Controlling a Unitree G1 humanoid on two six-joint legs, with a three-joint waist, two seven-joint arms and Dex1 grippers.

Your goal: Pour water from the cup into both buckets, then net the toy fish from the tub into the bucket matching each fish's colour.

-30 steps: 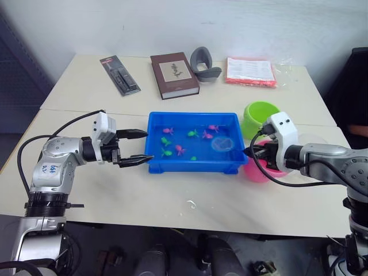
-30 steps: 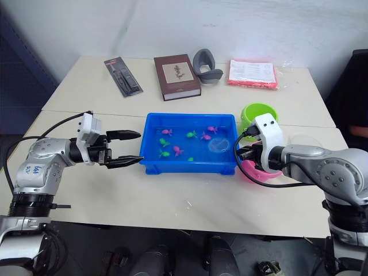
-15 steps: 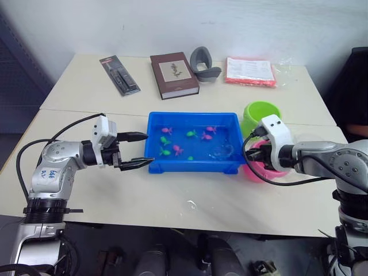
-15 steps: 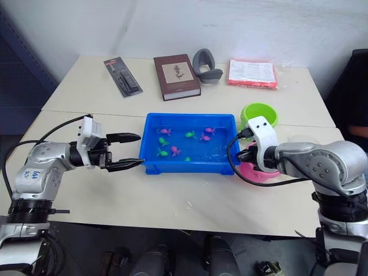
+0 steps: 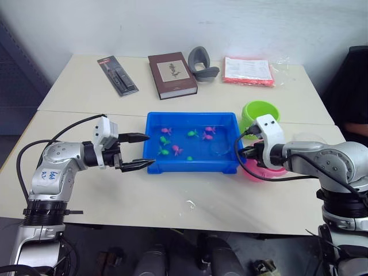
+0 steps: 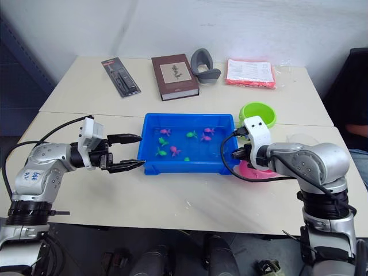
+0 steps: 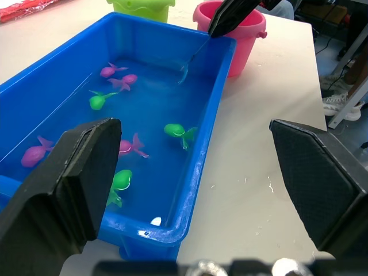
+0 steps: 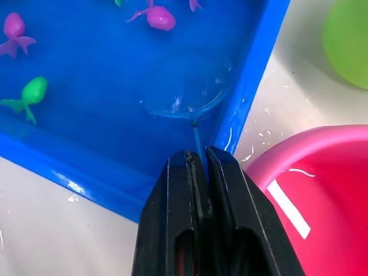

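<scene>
On beige table (image 5: 172,195), blue tub (image 5: 192,164), white wall (image 5: 172,23)

No print or label is legible. A small white label with blue handwriting sits on the silver left arm (image 5: 50,174), its characters too small to make out. The brown hardcover book (image 5: 172,75) bears only a pale cover picture.

The tub (image 5: 154,155) was bright blue, holding pink fish (image 7: 122,80) and green fish (image 7: 179,131). One bucket (image 5: 260,112) was lime green, the other (image 7: 244,40) pink. At upper centre, the book (image 5: 172,75) was dark brown, the packet (image 5: 248,70) red.
</scene>
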